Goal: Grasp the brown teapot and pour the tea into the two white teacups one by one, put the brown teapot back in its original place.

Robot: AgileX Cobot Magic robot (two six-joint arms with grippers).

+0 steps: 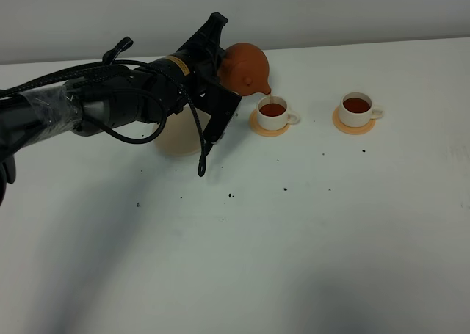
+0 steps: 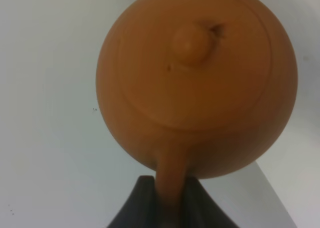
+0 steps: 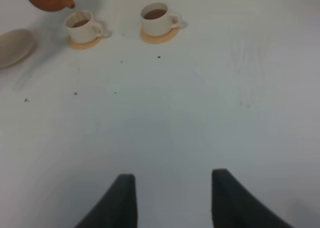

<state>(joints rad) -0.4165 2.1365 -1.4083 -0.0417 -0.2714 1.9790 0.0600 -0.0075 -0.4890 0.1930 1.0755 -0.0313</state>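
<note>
My left gripper [image 1: 220,59] is shut on the handle of the brown teapot [image 1: 246,68] and holds it tilted, spout down, over the left white teacup [image 1: 273,114]. A thin stream of tea [image 1: 271,99] runs from the spout into that cup. The right white teacup [image 1: 358,109] holds dark tea. The teapot fills the left wrist view [image 2: 197,82], lid knob toward the camera. The cream saucer [image 1: 178,137] lies bare under my left arm. My right gripper [image 3: 172,198] is open and empty above bare table; it is out of the exterior view.
Each cup stands on an orange coaster [image 1: 267,127] [image 1: 353,126]. Small dark specks [image 1: 230,195] dot the white table. The left arm and its cables [image 1: 110,99] stretch across the left side. The right wrist view shows both cups [image 3: 82,26] [image 3: 157,16] and the saucer [image 3: 15,46].
</note>
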